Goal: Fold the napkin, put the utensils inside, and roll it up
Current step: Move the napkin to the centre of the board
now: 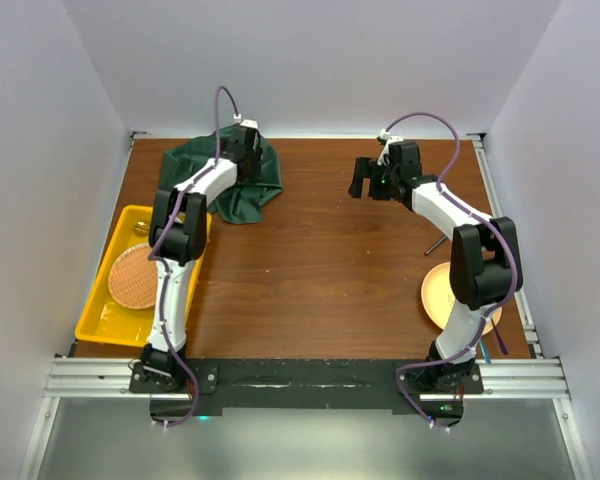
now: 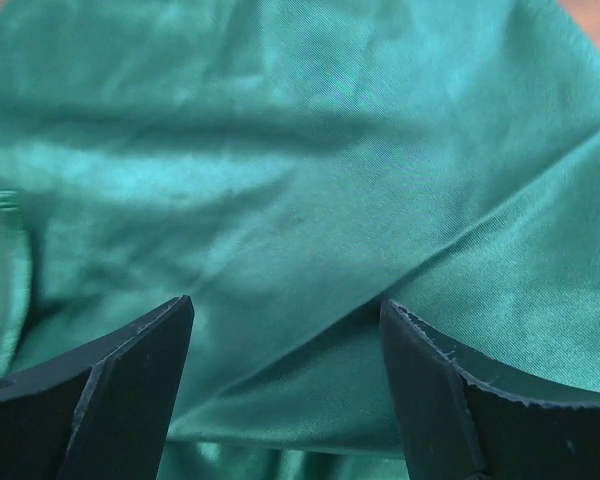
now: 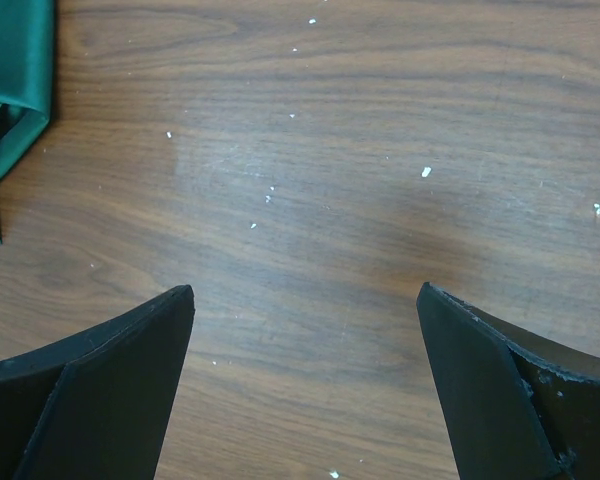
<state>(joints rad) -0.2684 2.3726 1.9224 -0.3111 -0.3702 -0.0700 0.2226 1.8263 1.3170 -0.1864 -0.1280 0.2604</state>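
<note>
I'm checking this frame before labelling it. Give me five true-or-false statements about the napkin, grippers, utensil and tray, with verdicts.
1. The napkin lies crumpled at the far left of the table. True.
2. The left gripper is shut on the napkin. False: its jaws stand open over the cloth.
3. The right gripper is open over bare wood. True.
4. The utensil lies on the napkin. False: it lies on the table at the right, near the plate.
5. The tray sits along the left edge. True.
</note>
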